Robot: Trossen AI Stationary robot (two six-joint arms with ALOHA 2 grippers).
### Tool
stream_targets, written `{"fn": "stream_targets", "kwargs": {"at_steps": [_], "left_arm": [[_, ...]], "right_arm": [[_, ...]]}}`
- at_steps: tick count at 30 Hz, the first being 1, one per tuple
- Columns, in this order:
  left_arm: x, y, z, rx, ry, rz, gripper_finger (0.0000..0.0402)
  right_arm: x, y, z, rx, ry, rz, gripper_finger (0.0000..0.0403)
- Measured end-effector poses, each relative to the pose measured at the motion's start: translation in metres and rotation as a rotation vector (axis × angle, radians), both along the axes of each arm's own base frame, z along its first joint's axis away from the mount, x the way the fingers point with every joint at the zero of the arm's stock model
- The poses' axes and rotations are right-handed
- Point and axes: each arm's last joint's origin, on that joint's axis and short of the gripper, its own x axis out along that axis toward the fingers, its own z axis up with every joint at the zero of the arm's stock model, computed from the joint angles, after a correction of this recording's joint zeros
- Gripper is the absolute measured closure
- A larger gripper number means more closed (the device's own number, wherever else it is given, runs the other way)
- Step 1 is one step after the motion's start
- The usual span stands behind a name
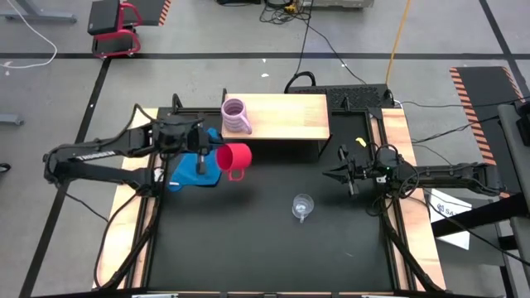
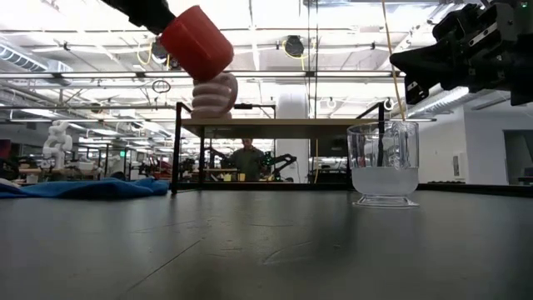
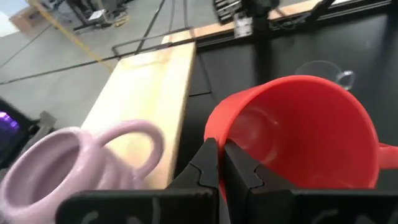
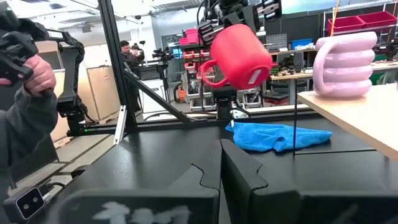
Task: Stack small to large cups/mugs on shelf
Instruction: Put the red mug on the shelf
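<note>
The ribbed lilac mug [image 1: 237, 116] stands upright on the left end of the light-wood shelf [image 1: 286, 120]. Just in front of that end, my left gripper [image 1: 217, 154] is shut on the red mug [image 1: 235, 157], which is high above the table [image 2: 196, 42]. The clear glass cup [image 1: 302, 205] stands on its base on the black table, near the middle. My right gripper [image 1: 341, 175] waits shut at the table's right, holding nothing. My left gripper pinches the red mug's rim wall [image 3: 217, 138], one finger inside the mug and one outside. The fingers come from the table's left, slanting down. The mug is lifted clear and tilted, its mouth toward the gripper and its handle [image 1: 236, 174] toward the near side.
A blue cloth [image 1: 192, 170] lies on the table under my left arm. Pale wooden rails [image 1: 406, 165] run along both table sides. In the right wrist view a person's hand [image 4: 28, 71] shows at the left, and another person stands far behind.
</note>
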Motion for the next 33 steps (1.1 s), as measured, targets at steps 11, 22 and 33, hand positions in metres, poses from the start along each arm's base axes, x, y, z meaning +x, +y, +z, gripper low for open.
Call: {"fn": "stream_targets", "kwargs": {"at_steps": [11, 22, 33], "left_arm": [[-0.015, 0.005, -0.018, -0.032, -0.013, -0.027, 0.0399], [-0.044, -0.005, -0.044, -0.072, -0.231, -0.046, 0.0399], [-0.045, -0.008, -0.078, -0.105, -0.388, -0.144, 0.0397]], "right_arm": [[0.0, 0.0, 0.0, -0.002, 0.0, 0.0, 0.0403], [0.0, 0.0, 0.0, -0.002, 0.001, 0.0, 0.0403], [0.0, 0.0, 0.0, -0.002, 0.0, 0.0, 0.0403]]}}
